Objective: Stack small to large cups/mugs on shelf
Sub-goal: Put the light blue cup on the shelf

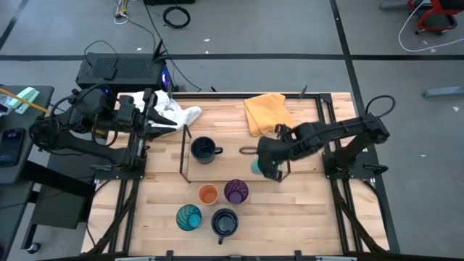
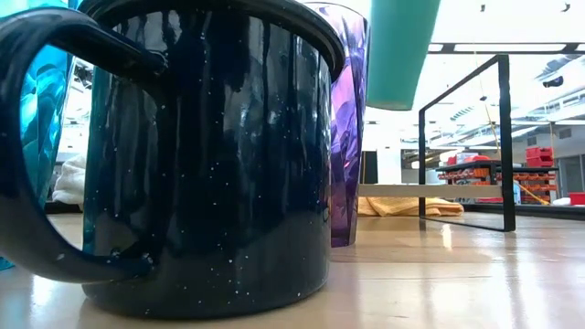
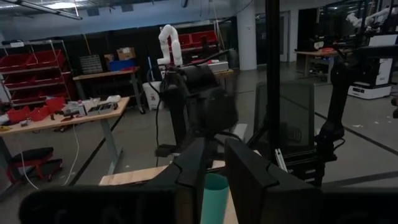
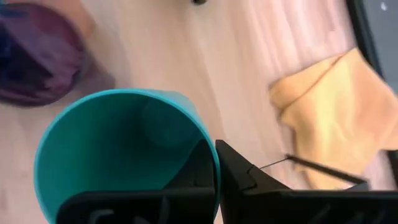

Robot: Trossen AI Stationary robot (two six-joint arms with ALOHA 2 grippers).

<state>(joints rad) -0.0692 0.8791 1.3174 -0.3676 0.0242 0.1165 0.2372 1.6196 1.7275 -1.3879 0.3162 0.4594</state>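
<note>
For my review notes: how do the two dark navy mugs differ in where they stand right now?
One navy mug stands on the shelf, between its wire rails; the other navy mug stands on the table at the near edge, beside the patterned teal tumbler. Their handles point different ways. Both are upright, empty and ungripped.

Robotics lab; red parts bins (image 3: 31, 62)

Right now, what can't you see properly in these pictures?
- Low view: the dark navy mug fills the left half of the picture and hides most of the table behind it.
- High view: the right gripper covers nearly all of the small teal cup.
- Right wrist view: the purple tumbler is blurred and cut off by the edge.
- Left wrist view: the left gripper's dark fingers block the table below.
</note>
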